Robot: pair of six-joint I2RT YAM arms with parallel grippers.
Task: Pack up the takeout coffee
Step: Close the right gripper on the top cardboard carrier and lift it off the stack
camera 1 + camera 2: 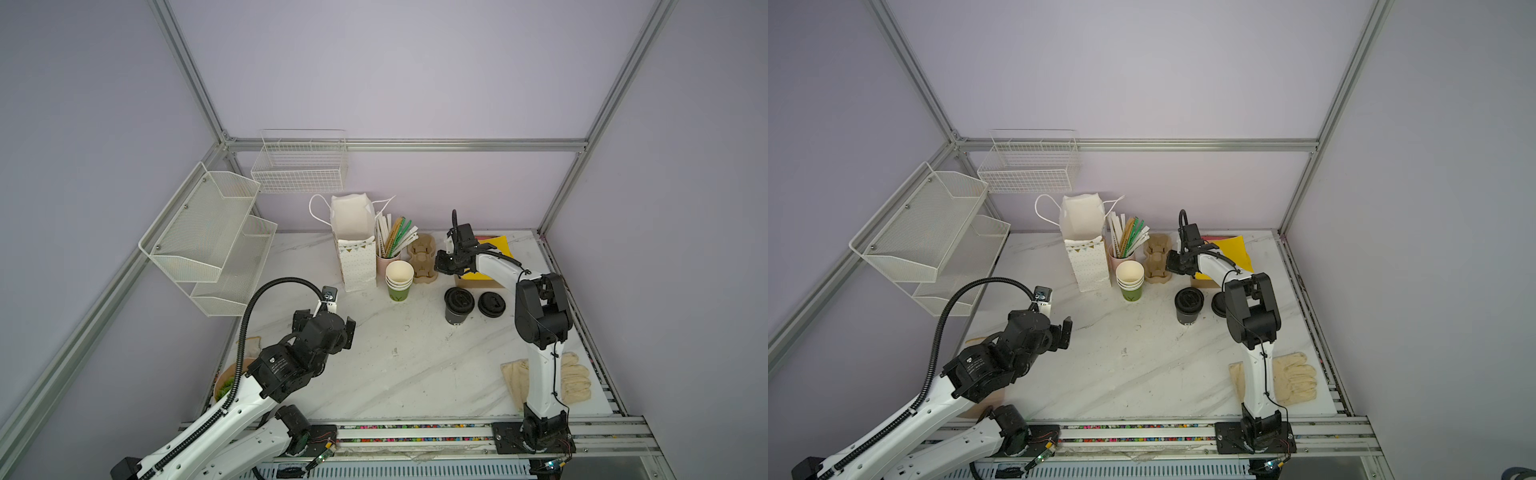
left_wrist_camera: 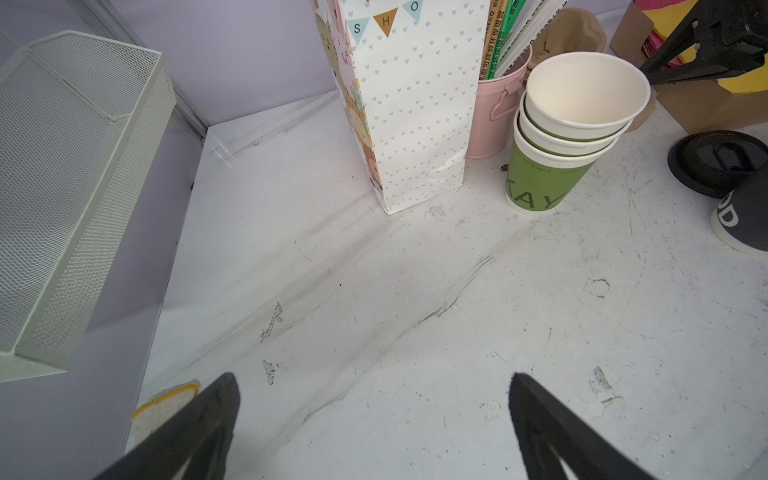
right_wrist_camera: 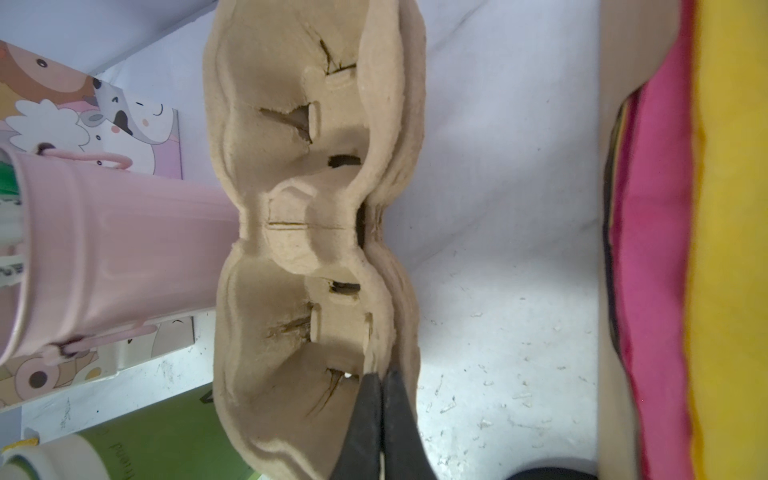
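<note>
The takeout coffee stands right of centre. My right gripper (image 1: 440,264) (image 3: 380,376) is at the back of the table, shut on the near rim of a brown pulp cup carrier (image 1: 422,257) (image 3: 291,232). The carrier sits between a pink cup of straws (image 1: 386,262) and a cardboard box (image 1: 494,249). My left gripper (image 1: 347,332) (image 2: 372,378) hangs open over bare table at the left, holding nothing. A white patterned paper bag (image 1: 357,249) (image 2: 411,104) stands open at the back, with a nested stack of green cups (image 1: 400,282) (image 2: 557,166) beside it.
A dark cup with a black lid (image 1: 458,305) and a loose black lid (image 1: 491,304) stand right of centre. Cream gloves (image 1: 575,378) lie front right. White mesh shelves (image 1: 208,232) and a wire basket (image 1: 299,166) hang on the left and back walls.
</note>
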